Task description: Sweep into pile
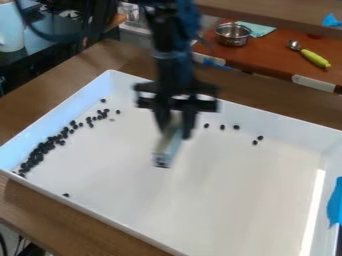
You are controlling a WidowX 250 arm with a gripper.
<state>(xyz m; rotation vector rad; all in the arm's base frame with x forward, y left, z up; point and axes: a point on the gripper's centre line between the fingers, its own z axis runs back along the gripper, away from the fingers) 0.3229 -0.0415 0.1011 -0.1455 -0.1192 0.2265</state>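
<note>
Camera view: wood surface (87, 225) w/ white tray (220, 200), near corner cut off at btm edge. Gripper (175, 129) over tray, clenched on pale tool (169, 146), blurred; long axis steep, tip down & slightly view-L; floor contact unclear. Dark beads (44, 147) mostly along tray's view-L wall, few strays apart.

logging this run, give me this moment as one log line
gripper: holding pale tool over white tray | dark pieces: most in band along view's left wall | strays: by far wall, one by near wall | pile: unfinished
</note>
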